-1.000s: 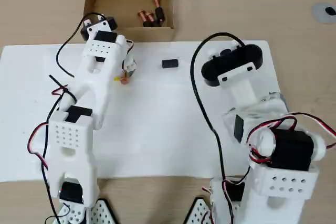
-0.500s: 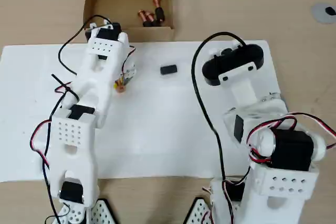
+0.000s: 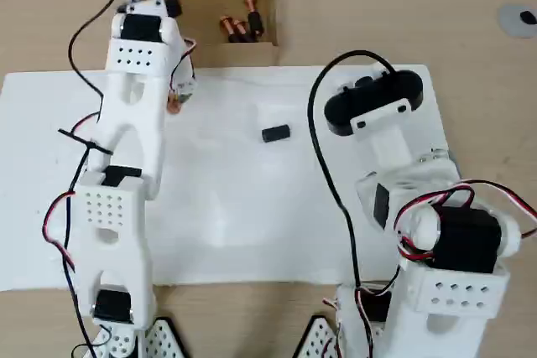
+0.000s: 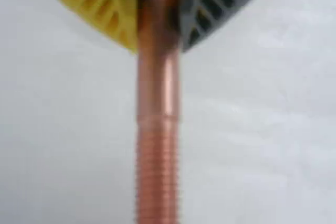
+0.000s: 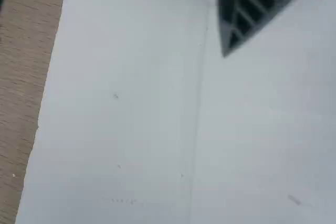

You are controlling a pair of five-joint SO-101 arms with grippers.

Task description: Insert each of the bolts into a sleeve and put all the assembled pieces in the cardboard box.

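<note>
My left gripper hangs over the far left part of the white sheet, just in front of the cardboard box. It is shut on a copper bolt. In the left wrist view the bolt sticks out from between the yellow and grey fingers, threaded end over the sheet. A black sleeve lies alone on the sheet, well to the right of the bolt. Several assembled pieces lie in the box. My right gripper rests over the sheet's right part; one dark finger shows, with nothing beside it.
The white sheet covers most of the wooden table. The sheet's edge and bare wood appear in the right wrist view. A black cable loops from the right arm across the sheet.
My left arm carried the bolt up and to the left, closer to the box's front left corner. The black sleeve shifted toward the near side of the sheet. The right arm stayed still.
</note>
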